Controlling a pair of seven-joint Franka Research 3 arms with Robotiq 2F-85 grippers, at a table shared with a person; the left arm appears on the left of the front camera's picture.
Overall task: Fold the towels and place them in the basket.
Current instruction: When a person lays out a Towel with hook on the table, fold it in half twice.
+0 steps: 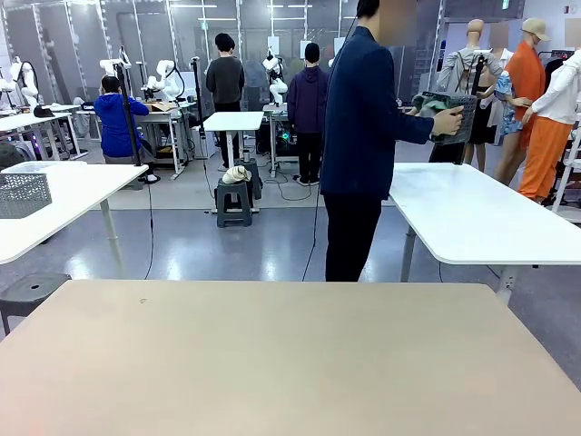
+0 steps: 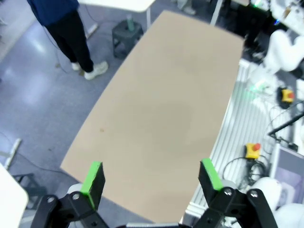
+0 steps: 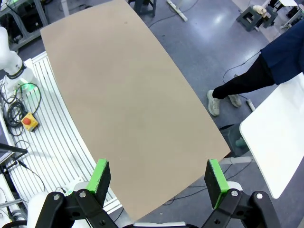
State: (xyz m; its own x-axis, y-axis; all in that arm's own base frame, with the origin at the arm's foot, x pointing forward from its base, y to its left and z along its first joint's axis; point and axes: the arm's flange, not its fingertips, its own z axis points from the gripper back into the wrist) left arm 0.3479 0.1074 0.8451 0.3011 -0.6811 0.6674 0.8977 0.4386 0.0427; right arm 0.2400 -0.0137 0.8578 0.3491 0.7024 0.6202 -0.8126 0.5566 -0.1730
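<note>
Tan table (image 1: 272,363); dark grey lattice basket (image 1: 465,107); black fingers (image 2: 93,176), green pads

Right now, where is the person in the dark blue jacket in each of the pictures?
Front view: the person stands upper middle, beyond the beige table, holding the basket.
Left wrist view: the person is at the top left, showing dark legs and white shoes.
Right wrist view: the person is at the right edge, legs and shoes.
Shared landmark: the beige table.

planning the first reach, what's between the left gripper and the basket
Bare tabletop in the left wrist view; front view: the person holds the basket beyond it.
</note>
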